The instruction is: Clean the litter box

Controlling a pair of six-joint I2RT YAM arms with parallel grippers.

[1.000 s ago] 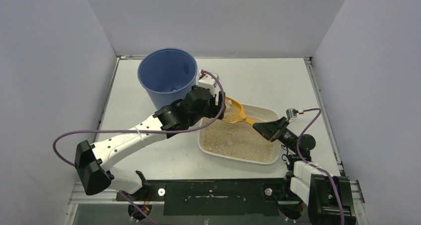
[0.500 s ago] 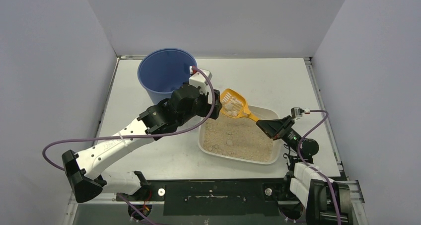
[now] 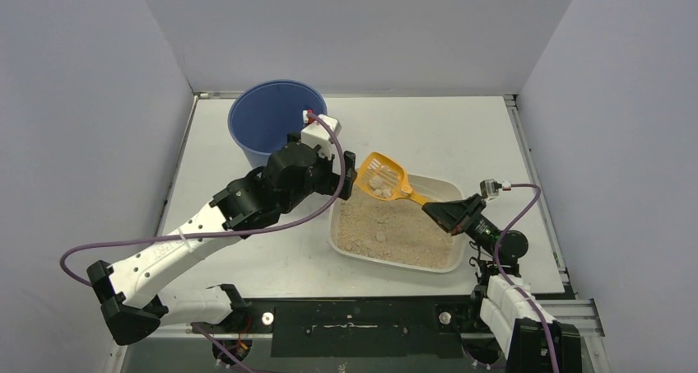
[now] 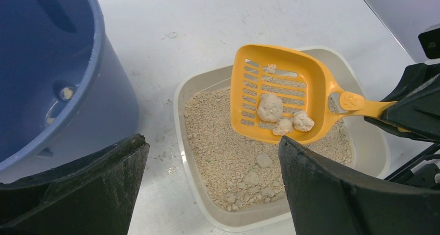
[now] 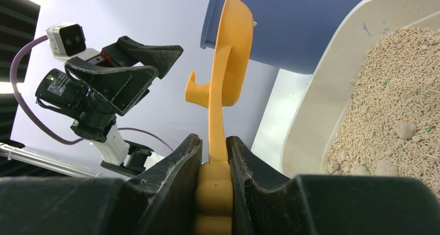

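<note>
Right gripper [image 5: 214, 141] is clamped narrow on the handle of the yellow scoop [image 4: 275, 74]. Left gripper [image 4: 211, 147] is spread wide and holds nothing. The litter box [image 5: 316, 105] sits on the table [image 3: 461, 134] in front of the right arm. The blue bucket [image 4: 114, 90] stands at its 10 o'clock, with a strip of bare table between them. The scoop head hovers over the box's 11 o'clock corner, carrying 3 clumps [image 4: 270, 107].

Risks as I see them:
- The clumps sit bunched along the near side wall of the scoop. Any roll of the wrist could tip them over the side wall.
- The way to the bucket crosses bare table, so a spill there means litter outside the box.
- My left gripper hangs at 9 o'clock of the scoop head, right on the line to the bucket. Swinging the scoop over could clip a finger and jolt the load.
- The left arm is close to the bucket wall and a nudge could shift or tip it.
- The hold is a thin pinch on the handle, so the scoop could pivot.

Hard to see:
- The right wrist view shows the scoop edge-on, so the load is hidden there.
- In the top view the left arm covers the bucket's near wall.
- The bucket floor is mostly out of sight. There are 2 pale specks inside, possibly dumped clumps.
- More lumps lie at the box's 6 o'clock side, but the count is unclear.
</note>
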